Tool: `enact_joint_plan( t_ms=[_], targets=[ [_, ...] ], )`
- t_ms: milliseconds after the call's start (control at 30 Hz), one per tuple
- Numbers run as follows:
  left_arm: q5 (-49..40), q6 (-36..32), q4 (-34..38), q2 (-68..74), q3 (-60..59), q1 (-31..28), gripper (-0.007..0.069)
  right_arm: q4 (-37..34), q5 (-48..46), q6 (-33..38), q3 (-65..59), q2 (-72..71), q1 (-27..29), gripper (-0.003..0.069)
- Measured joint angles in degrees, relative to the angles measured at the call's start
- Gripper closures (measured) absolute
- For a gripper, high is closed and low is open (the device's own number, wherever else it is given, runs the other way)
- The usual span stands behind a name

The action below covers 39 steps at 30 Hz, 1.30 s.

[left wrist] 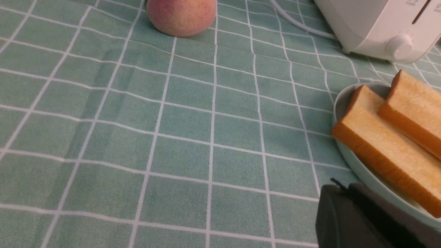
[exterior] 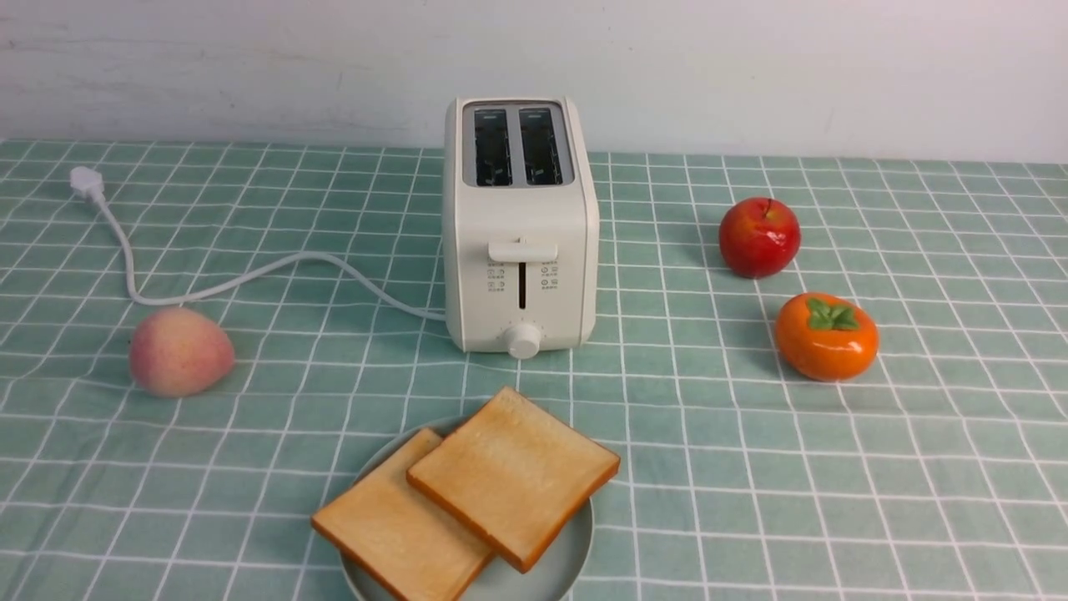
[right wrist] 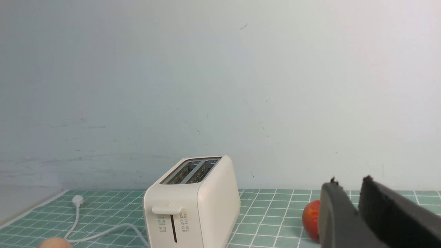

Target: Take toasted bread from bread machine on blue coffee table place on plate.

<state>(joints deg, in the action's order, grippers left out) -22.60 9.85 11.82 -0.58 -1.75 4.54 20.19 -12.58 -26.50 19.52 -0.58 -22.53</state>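
Toast (exterior: 513, 472) untouched: left gripper (left wrist: 344, 193) pinched closed on nothing; right gripper (right wrist: 349, 182) slightly parted, empty. Both slices lie flat and overlapping on plate (exterior: 567, 551), near centre, in front of toaster (exterior: 519, 225), whose slots are empty. Judged light, stiff, crumbly; take gently across a crust edge. Golden-tan faces, darker orange-brown crusts.

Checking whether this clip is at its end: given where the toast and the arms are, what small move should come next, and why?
Probably just retract both arms and stop. Both slices of toasted bread already lie overlapping on the plate, and the bread machine shows empty slots. The left gripper looks shut and the right gripper slightly parted; neither holds anything.
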Motion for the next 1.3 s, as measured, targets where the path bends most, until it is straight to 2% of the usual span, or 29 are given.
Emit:
enact_joint_plan(
  t_ms=[1000,1200,1267,1300],
  targets=[
    [0.00,-0.10,0.63,0.00,0.00,0.00,0.0572,-0.35,-0.40,-0.29,0.00,0.00,0.00,0.0522],
    [0.00,-0.10,0.63,0.00,0.00,0.00,0.0564,-7.13,-0.63,0.62,-2.91,0.00,0.00,0.0515],
    [0.00,-0.10,0.63,0.00,0.00,0.00,0.0559,-14.33,-0.84,7.06,-5.15,0.00,0.00,0.0511],
    [0.00,-0.10,0.63,0.00,0.00,0.00,0.0558,-14.88,-0.90,8.15,-5.46,0.00,0.00,0.0510]
  ],
)
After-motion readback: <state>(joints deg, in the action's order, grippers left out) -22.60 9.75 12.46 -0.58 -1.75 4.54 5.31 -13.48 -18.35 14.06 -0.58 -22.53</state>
